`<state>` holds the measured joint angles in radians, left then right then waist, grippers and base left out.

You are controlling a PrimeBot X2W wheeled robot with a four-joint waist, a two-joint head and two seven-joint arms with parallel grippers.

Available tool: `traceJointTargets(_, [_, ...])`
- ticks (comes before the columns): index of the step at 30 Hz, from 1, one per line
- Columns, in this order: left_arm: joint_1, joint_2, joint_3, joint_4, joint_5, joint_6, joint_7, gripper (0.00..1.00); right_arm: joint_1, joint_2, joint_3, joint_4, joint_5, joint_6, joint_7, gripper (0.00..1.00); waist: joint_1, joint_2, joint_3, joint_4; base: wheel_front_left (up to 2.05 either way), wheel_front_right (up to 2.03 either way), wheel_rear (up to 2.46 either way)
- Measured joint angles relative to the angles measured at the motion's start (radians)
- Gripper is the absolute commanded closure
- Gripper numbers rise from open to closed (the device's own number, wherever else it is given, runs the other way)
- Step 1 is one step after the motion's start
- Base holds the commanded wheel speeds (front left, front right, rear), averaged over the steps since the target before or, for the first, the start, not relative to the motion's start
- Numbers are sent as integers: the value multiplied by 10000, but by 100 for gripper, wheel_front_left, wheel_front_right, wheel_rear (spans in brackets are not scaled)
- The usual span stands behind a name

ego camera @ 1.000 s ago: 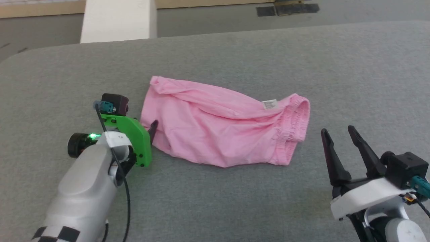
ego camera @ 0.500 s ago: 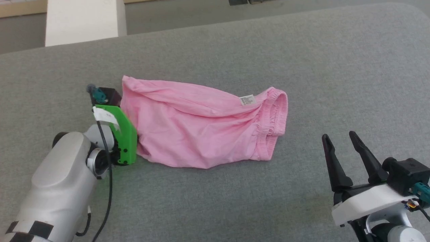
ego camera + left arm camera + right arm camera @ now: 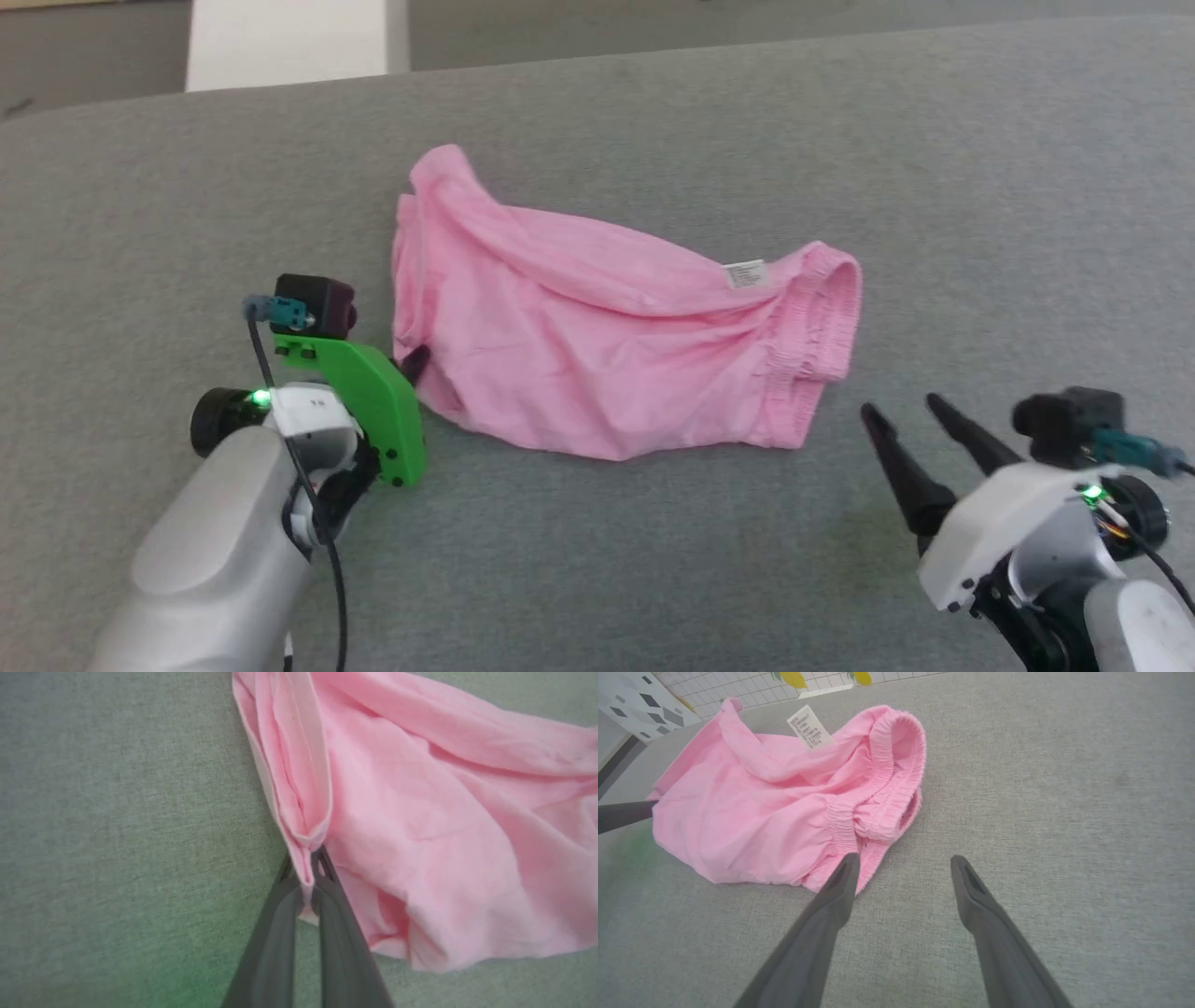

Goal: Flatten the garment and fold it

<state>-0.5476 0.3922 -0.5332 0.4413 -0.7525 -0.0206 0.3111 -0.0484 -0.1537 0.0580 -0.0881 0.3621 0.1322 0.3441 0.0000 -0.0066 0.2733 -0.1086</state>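
On the grey desk (image 3: pixel 653 560), the thin light-pink cloth garment (image 3: pixel 607 355) looks limp. The left claw (image 3: pixel 304 857) clenches its hem (image 3: pixel 308 833); the right claw (image 3: pixel 905 859), released, should take the elastic edge (image 3: pixel 882 756).

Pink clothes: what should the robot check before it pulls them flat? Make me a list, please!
1. Left gripper shut on the garment at its edge: ok.
2. How many cloth layers that pinch holds: cannot tell.
3. Right gripper open and holding nothing: ok.
4. Right gripper around the elastic edge: not ok, its fingers are beside the edge, not around it.
5. Garment lying flat: not ok, it is wrinkled and bunched.
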Motion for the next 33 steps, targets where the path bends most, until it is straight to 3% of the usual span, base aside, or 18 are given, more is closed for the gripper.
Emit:
traceJointTargets(16, [780, 94, -23, -2230, 309, 569, -499, 100, -2212, -995, 1659, 2592, 1856, 0, 2675, 0, 0, 0, 436, 1111, 0, 0, 0])
traceJointTargets(17, [789, 96, -23, -2270, 309, 569, -500, 100, -2340, -1043, 1745, 2732, 1954, 0, 2876, 23, 0, 0, 473, 1150, 0, 0, 0])
traceJointTargets(18, [794, 90, -27, -2293, 305, 571, -499, 100, -2450, -1091, 1820, 2803, 1996, 4, 2964, 54, 0, 0, 506, 1186, 0, 0, 0])
traceJointTargets(19, [804, 88, -33, -2301, 305, 571, -499, 100, -2533, -1106, 1866, 2872, 2067, 4, 3026, 96, 0, 0, 527, 1213, 0, 0, 0])
traceJointTargets(20, [818, 90, -38, -2303, 305, 571, -499, 100, -2611, -1122, 1927, 2920, 2182, -2, 3043, 100, 0, 0, 550, 1238, 0, 0, 0])
traceJointTargets(33, [1589, 174, 75, -2374, 144, 759, -836, 100, -2735, -1413, 2403, 2943, 2614, -2, 2522, 100, 0, 0, -77, 1175, 0, 0, 0])
